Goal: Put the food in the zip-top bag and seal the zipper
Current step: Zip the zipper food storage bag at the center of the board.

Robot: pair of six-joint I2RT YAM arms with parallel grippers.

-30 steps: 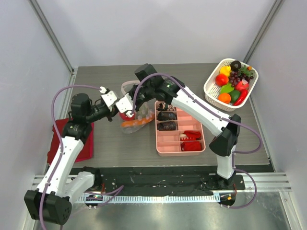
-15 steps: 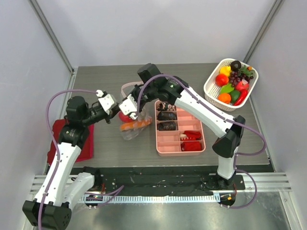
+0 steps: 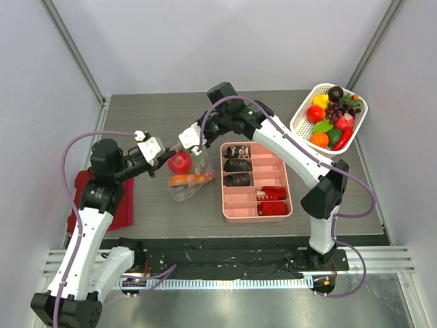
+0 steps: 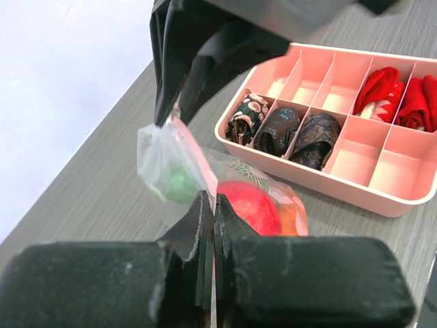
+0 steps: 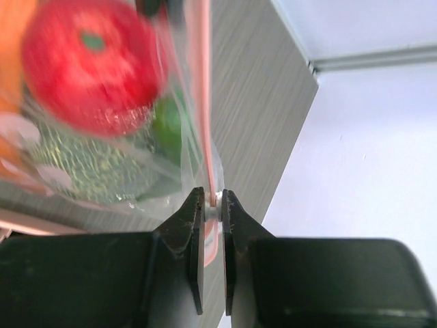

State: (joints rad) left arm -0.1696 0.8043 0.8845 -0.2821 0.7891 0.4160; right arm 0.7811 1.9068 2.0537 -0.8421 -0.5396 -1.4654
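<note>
Bag sat left of the counter's middle with tomato and greens inside; your left claw pinched its edge, while your right claw clamped the zipper toward the far edge.

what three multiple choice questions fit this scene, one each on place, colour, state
1. Where is the white basket? A) far right corner of the table B) on the cloth C) in the pink tray
2. What colour is the round food in the zip-top bag? A) blue B) red C) white
3. What is the left end effector doing? A) hanging open B) shut on the zipper C) gripping the basket
Answers: 1 A, seen in the top view; 2 B, it shows red through the plastic; 3 B, it pinches the strip.
</note>
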